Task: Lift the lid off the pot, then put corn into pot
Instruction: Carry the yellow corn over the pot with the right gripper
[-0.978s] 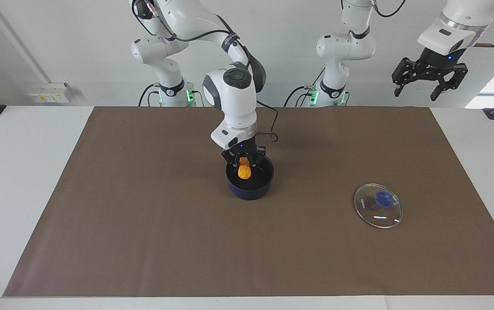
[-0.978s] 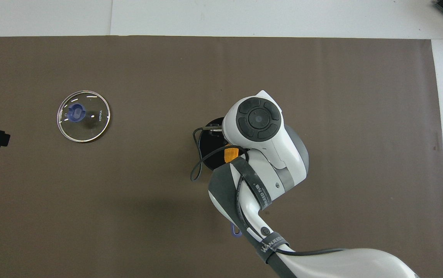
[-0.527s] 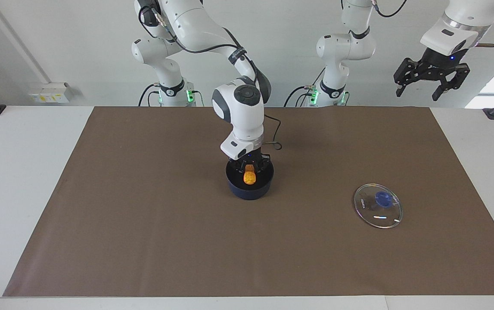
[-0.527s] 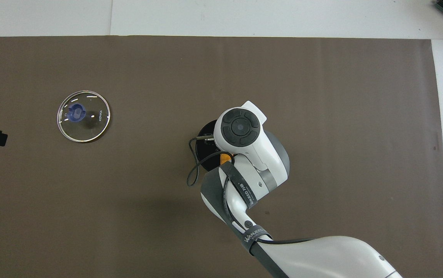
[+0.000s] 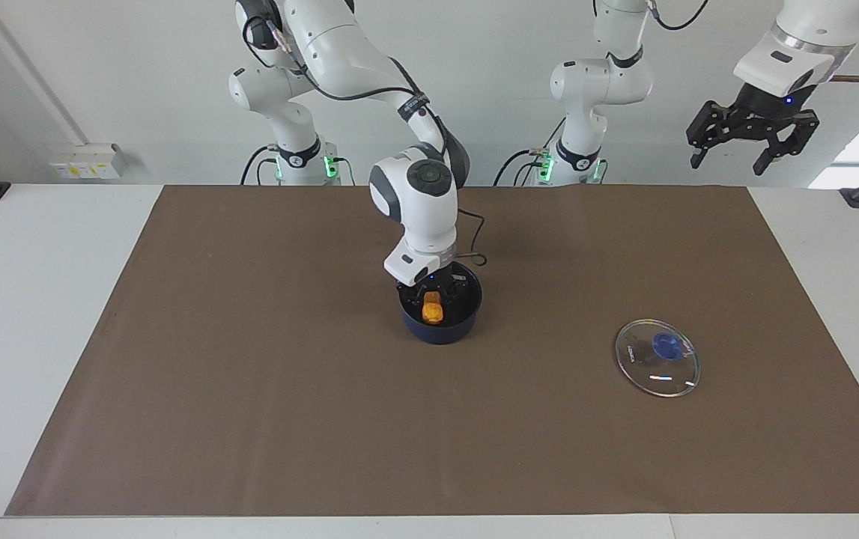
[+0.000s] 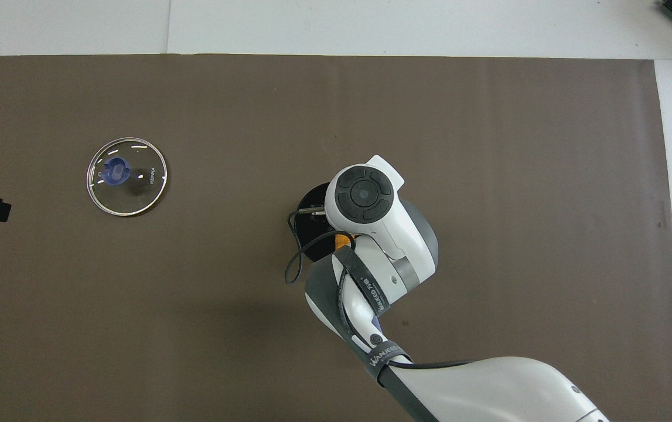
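The right gripper (image 5: 433,293) is lowered into the open navy saucepan (image 5: 440,328) at mid-mat, its fingers opening to let go of the yellow-orange corn cob (image 5: 433,308), which is inside the pot's rim; whether the cob touches the black bottom cannot be told. In the overhead view the pot (image 6: 311,202) is mostly covered by the right arm's wrist, and only a sliver of corn (image 6: 343,240) is seen. The glass lid (image 5: 657,357) with its blue knob is laid flat on the brown mat (image 5: 249,419), well apart from the pot, toward the left arm's end. The left gripper (image 5: 752,137) is parked high with fingers spread, waiting.
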`<control>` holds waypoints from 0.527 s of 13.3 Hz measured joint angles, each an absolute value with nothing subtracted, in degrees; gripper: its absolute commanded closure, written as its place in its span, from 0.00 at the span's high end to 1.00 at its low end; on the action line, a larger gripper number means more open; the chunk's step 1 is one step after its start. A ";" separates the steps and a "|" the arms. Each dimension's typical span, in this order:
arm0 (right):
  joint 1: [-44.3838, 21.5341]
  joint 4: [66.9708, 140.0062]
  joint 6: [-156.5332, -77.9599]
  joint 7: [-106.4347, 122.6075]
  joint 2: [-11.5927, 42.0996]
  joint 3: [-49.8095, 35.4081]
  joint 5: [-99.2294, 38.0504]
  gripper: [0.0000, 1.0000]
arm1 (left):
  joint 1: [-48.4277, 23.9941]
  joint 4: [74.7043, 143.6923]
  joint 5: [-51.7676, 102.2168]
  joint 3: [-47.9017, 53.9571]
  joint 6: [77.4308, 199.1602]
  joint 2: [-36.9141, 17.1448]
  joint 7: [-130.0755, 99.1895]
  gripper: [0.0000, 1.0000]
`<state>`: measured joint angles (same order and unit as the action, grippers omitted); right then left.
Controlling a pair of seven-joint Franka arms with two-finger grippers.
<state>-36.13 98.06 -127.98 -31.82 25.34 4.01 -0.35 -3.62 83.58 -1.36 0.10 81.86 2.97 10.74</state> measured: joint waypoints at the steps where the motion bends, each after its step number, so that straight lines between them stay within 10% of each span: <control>1: -36.15 98.05 -127.98 -31.76 25.34 4.00 -0.36 1.00 | -3.62 83.58 -1.36 0.10 81.86 2.97 10.74 1.00; 7: -34.06 96.80 -124.84 -31.75 21.00 4.42 -1.10 1.00 | -3.61 83.58 -1.36 0.11 81.85 2.97 10.74 1.00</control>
<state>-34.06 96.80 -124.84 -31.75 21.00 4.42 -1.10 -3.61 83.58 -1.36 0.11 81.85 2.97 10.74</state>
